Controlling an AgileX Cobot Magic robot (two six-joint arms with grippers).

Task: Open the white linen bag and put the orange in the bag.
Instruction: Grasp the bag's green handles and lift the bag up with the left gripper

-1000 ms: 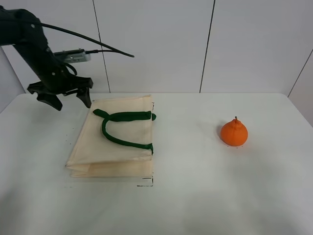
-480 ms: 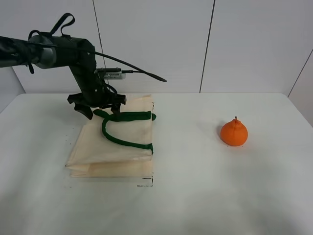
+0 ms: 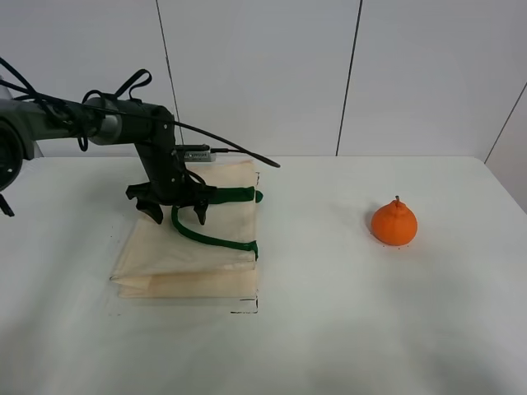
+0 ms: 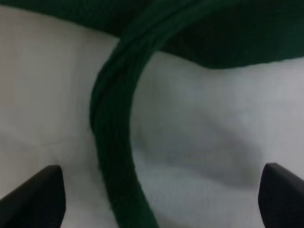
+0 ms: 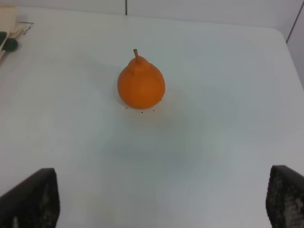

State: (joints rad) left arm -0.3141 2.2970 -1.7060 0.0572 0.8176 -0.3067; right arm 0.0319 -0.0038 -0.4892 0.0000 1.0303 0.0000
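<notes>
The white linen bag point(image 3: 177, 255) lies flat and closed on the left of the table, its dark green handles point(image 3: 206, 237) looped on top. My left gripper point(image 3: 176, 216) is open and hovers just over the handle loop, one finger on each side of the strap. In the left wrist view the green handle point(image 4: 111, 142) runs between the two fingertips point(image 4: 33, 199) over the cream cloth point(image 4: 204, 142). The orange point(image 3: 394, 223) sits alone on the right. In the right wrist view the orange point(image 5: 141, 85) lies ahead of my open, empty right gripper point(image 5: 156, 202), well apart from it.
The white table point(image 3: 329, 329) stretches wide between the bag and the orange. A panelled wall point(image 3: 263, 74) stands behind the table. A corner of the bag point(image 5: 7, 21) shows at the edge of the right wrist view. The right arm is out of the exterior view.
My left gripper has moved right and down, from beyond the bag's far left corner to just over the green handle loop. The bag and the orange have not moved.
</notes>
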